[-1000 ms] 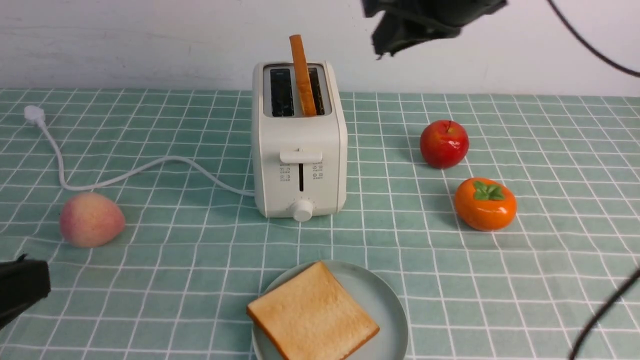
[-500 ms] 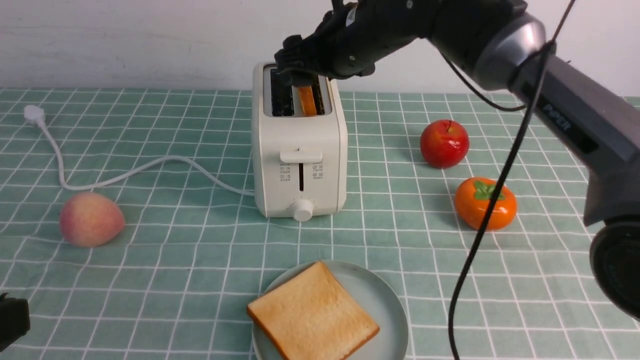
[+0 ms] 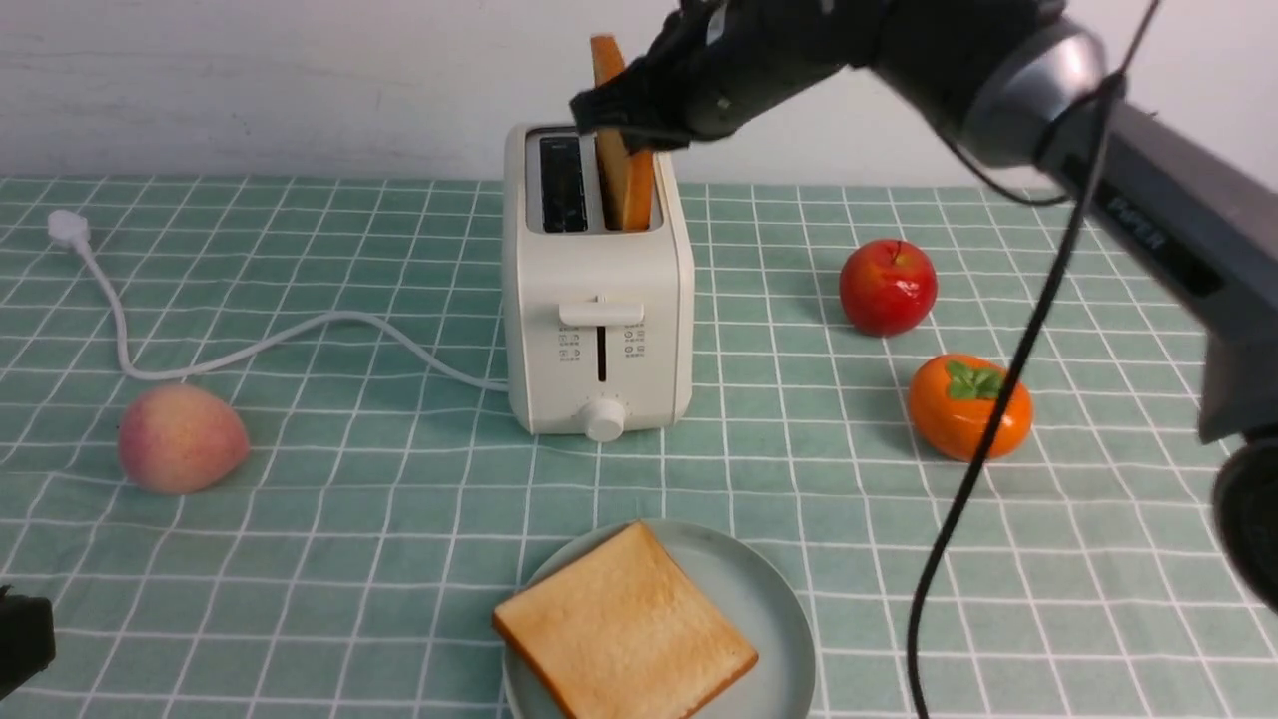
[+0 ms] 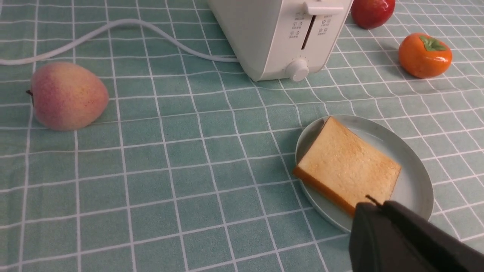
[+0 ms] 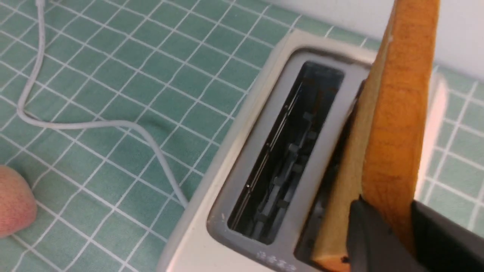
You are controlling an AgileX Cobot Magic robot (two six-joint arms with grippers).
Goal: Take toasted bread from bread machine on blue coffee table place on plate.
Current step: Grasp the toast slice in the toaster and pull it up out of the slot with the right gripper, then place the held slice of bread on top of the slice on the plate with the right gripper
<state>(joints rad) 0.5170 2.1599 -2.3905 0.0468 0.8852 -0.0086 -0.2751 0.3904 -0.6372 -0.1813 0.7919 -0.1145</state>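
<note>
1. Two toast slices: the flat slice (image 3: 624,631) and the upright slice (image 3: 634,190).
2. One toaster (image 3: 597,300), with two slots (image 3: 562,185), one lever (image 3: 601,312), one knob (image 3: 605,420).
3. One plate (image 3: 774,609).
4. Three fruits: one apple (image 3: 887,287), one persimmon (image 3: 968,407), one peach (image 3: 182,437).
5. One cord (image 3: 250,345), one plug (image 3: 68,230).
6. One tabletop (image 3: 399,519).
7. Two tools: right tool (image 3: 627,118), left tool (image 4: 372,223).

right claw (image 3: 621,122) on toast (image 3: 632,190) over toaster (image 3: 597,290)

- table (image 3: 300,559): pale teal-green, white grid checks
- toaster (image 3: 599,300): cream-white; cord (image 3: 250,345) white
- toast (image 3: 624,624): golden-brown, darker orange-brown crust
- plate (image 3: 774,604): pale blue-green
- apple (image 3: 887,287) red; persimmon (image 3: 968,414) orange, green leaf; peach (image 3: 182,439) pink-yellow
</note>
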